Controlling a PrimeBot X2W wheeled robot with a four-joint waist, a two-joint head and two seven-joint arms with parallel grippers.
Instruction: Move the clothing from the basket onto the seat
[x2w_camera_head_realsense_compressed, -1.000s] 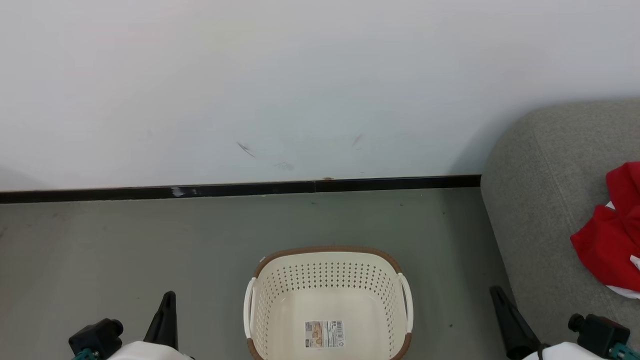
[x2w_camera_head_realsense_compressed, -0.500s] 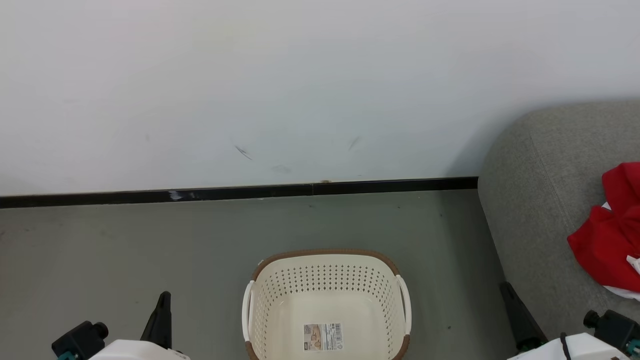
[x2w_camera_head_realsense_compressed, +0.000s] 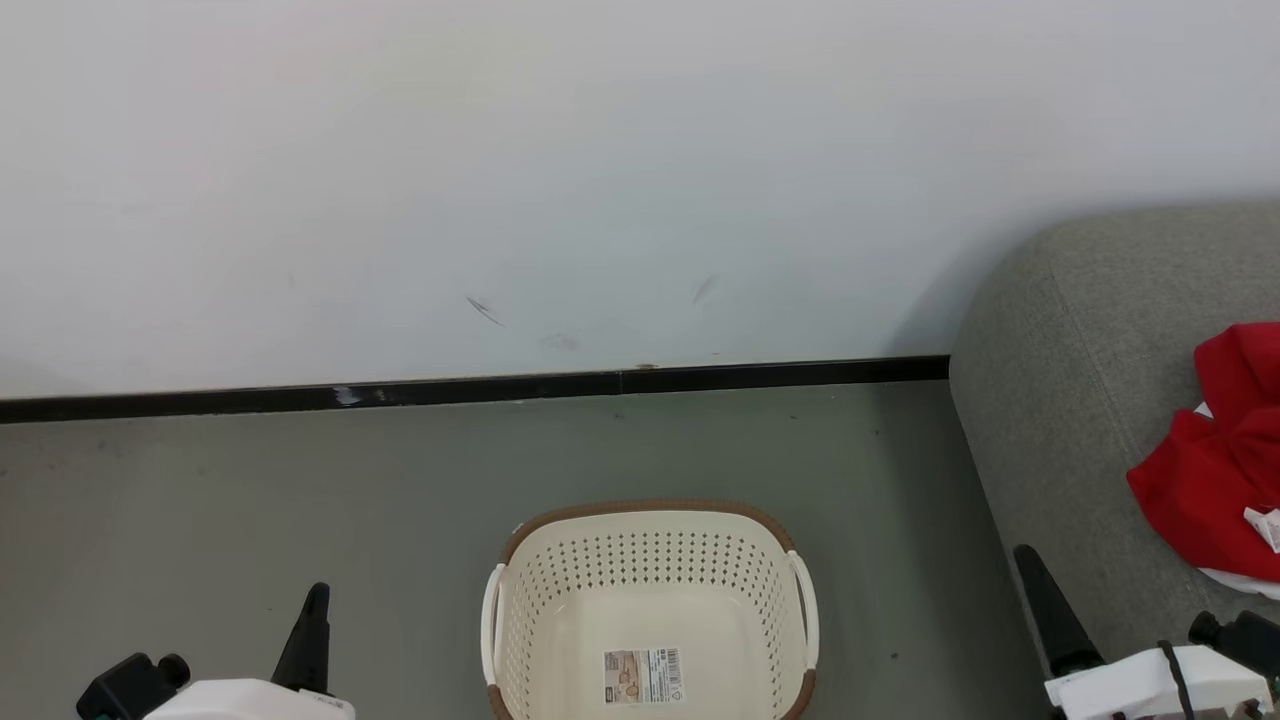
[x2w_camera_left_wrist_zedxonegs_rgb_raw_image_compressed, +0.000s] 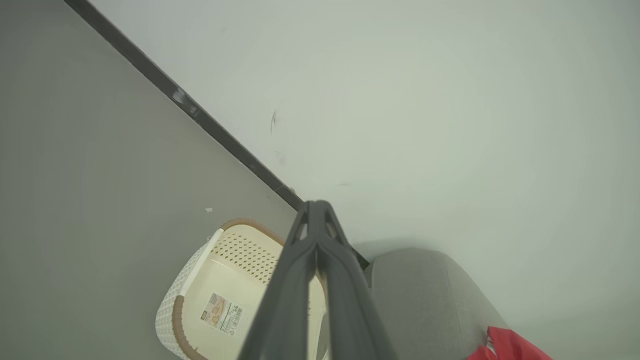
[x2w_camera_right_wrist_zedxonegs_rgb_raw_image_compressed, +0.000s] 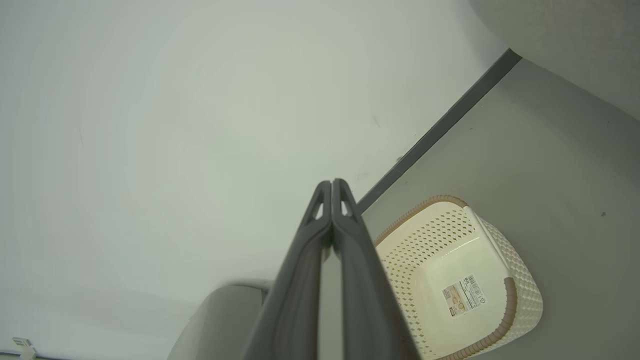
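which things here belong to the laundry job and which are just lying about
Job:
- clothing, lying on the seat
- basket, no clothes in it

Just there:
- sticker on the basket's bottom
- floor
- wall
- black skirting

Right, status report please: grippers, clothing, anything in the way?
Left gripper shut, right gripper shut, both empty. Bright red soft garments on grey fabric sofa; cream perforated plastic basket empty. Nothing blocking.
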